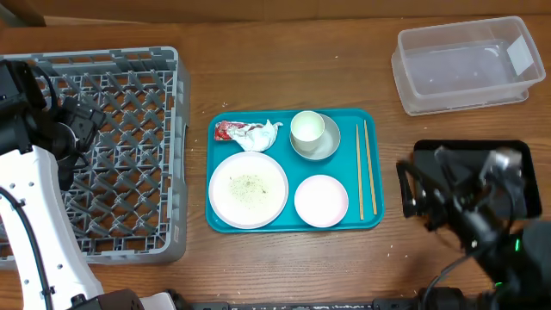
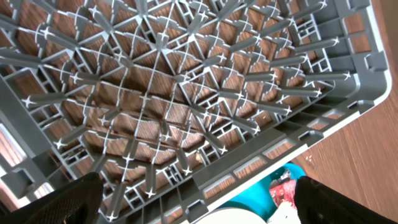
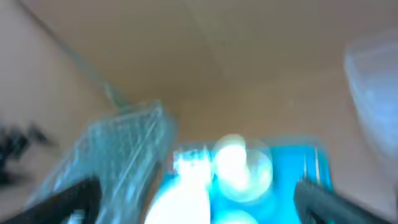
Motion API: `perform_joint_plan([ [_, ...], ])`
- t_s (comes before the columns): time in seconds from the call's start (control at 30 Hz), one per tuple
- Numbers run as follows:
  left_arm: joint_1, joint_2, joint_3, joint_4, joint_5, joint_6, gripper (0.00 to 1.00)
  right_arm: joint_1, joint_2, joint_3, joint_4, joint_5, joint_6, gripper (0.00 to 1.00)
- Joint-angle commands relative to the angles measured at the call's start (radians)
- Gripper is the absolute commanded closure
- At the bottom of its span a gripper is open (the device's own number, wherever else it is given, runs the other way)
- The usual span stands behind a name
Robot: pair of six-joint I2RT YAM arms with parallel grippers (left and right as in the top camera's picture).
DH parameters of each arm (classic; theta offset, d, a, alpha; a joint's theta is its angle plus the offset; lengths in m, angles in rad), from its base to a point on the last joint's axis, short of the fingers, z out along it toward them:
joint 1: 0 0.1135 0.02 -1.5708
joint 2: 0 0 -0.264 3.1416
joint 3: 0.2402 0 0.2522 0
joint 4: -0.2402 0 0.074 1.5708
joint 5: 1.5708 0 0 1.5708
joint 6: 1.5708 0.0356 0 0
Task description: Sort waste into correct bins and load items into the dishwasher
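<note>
On the teal tray, the red foil wrapper (image 1: 225,130) and white tissue (image 1: 261,135) lie at the back left. The white cup (image 1: 307,127) stands in the grey bowl (image 1: 328,146). The large plate (image 1: 248,191) carries crumbs (image 1: 248,182). The small plate (image 1: 321,200) and chopsticks (image 1: 366,168) lie to the right. My left gripper (image 1: 76,127) is open and empty above the grey dish rack (image 1: 129,86). Its wrist view shows the gripper (image 2: 199,208), the rack (image 2: 174,93) and the wrapper (image 2: 285,185). My right gripper (image 1: 411,194) is open over the black tray (image 1: 465,150). Its blurred wrist view (image 3: 199,199) faces the cup (image 3: 233,163).
The teal tray (image 1: 366,220) sits mid-table between the rack and the black tray. The clear tub (image 1: 465,65) with a white label stands at the back right. Bare wooden table lies behind the teal tray.
</note>
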Motion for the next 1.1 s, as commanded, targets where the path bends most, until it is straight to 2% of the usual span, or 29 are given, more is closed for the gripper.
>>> perform_joint_plan([
  [0.0,0.003,-0.016,0.02,0.001,0.002,-0.013,0.0,0.02,0.248,0.271,-0.264,-0.021,-0.157,0.0],
  [0.13,0.003,-0.016,0.02,0.0,0.002,-0.013,0.0,0.119,0.436,0.41,-0.465,-0.021,-0.216,0.01],
  [0.33,0.003,-0.016,0.02,0.001,0.002,-0.013,0.0,0.367,0.629,0.418,-0.568,-0.022,-0.2,0.0],
  [0.53,0.003,-0.016,0.02,0.001,0.002,-0.013,0.0,0.526,0.822,0.418,-0.495,-0.101,-0.15,0.0],
  [0.77,0.003,-0.016,0.02,0.0,0.002,-0.013,0.0,0.561,1.01,0.418,-0.393,-0.126,-0.042,0.0],
  [0.8,0.003,-0.016,0.02,0.0,0.002,-0.013,0.0,0.561,1.022,0.418,-0.385,-0.127,-0.042,0.02],
  [0.9,0.003,-0.016,0.02,0.001,0.002,-0.013,0.0,0.567,1.037,0.418,-0.39,-0.104,-0.035,0.24],
  [0.97,0.003,-0.016,0.02,0.001,0.002,-0.013,0.0,0.585,1.034,0.418,-0.391,-0.04,0.002,0.23],
  [1.07,0.003,-0.016,0.02,0.001,0.002,-0.013,0.0,0.622,1.034,0.418,-0.394,0.082,0.072,0.15],
])
